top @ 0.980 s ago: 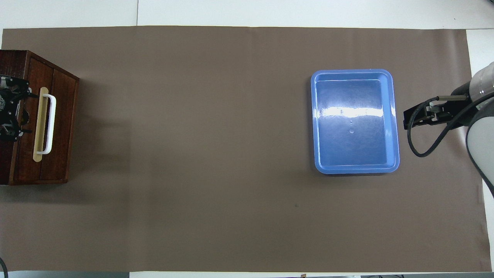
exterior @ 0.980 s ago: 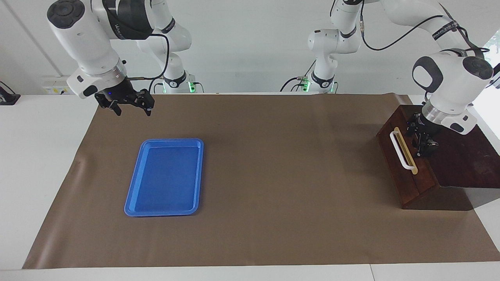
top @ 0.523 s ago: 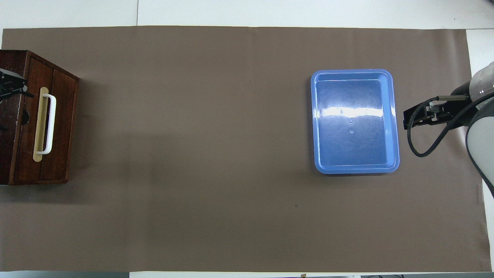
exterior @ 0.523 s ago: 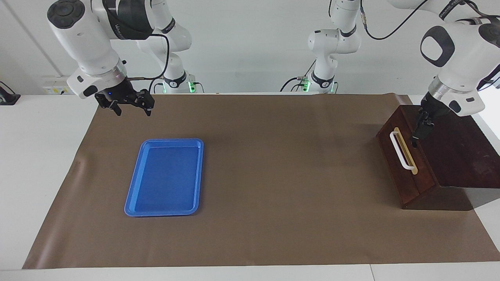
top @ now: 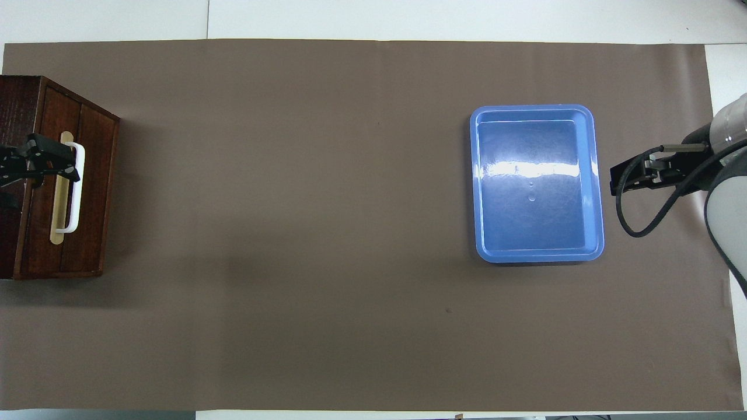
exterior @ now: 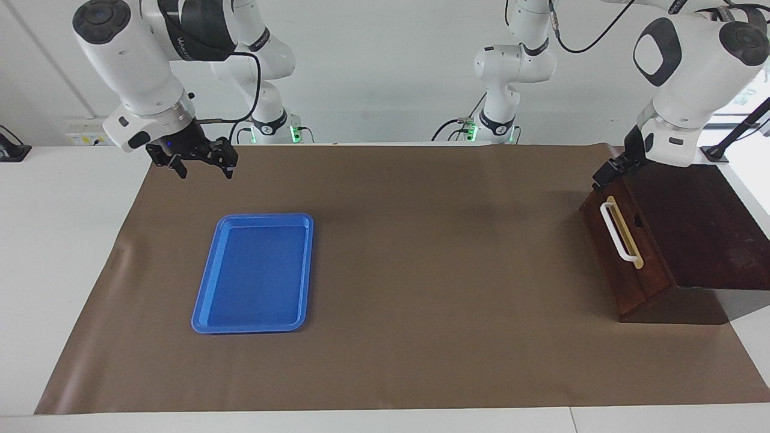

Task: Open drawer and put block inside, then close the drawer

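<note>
Across the tabletop, the left tool (exterior: 609,172), jaws apart, has lifted off the shut drawer (exterior: 625,240); right tool (exterior: 198,157) waits, apart. From overhead, block unseen, presumably inside; task looks finished.

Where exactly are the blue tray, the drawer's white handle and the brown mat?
blue tray (exterior: 207,288): facing view, on its raised rim.
white handle (exterior: 612,231): facing view, middle of the bar on the closed drawer front.
brown mat (top: 292,233): overhead view, a bare stretch mid-table.
</note>
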`<state>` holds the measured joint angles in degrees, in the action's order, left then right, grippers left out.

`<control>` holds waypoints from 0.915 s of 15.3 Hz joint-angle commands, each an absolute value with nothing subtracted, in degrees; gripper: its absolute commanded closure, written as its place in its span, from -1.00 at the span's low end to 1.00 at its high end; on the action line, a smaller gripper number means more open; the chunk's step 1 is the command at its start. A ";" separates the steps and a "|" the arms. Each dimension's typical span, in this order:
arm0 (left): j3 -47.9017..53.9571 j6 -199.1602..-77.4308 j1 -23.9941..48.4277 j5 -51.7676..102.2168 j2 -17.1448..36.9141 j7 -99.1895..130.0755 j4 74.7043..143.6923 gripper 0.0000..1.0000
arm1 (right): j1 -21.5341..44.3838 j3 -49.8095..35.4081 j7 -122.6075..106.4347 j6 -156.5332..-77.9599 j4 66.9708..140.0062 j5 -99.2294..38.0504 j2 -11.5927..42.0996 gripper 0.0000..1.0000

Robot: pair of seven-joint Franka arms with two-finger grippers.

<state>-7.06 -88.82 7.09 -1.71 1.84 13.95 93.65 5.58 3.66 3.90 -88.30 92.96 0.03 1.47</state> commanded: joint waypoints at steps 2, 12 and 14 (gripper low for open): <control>-5.54 -86.13 5.27 -2.02 -1.84 9.40 94.13 -1.00 | 4.66 3.08 4.48 -87.98 93.87 -1.05 0.44 -1.00; 0.35 -84.20 2.55 0.07 -0.27 4.67 90.89 -1.00 | 4.66 3.08 4.48 -87.98 93.87 -0.97 0.44 -1.00; 0.09 -84.20 2.46 2.11 -0.53 0.90 90.53 -1.00 | 4.66 3.08 4.48 -87.98 93.87 -1.05 0.44 -1.00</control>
<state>-0.42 -85.92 3.47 0.45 -1.18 4.68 92.83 5.58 3.66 3.90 -88.30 92.96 0.03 1.47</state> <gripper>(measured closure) 0.000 0.000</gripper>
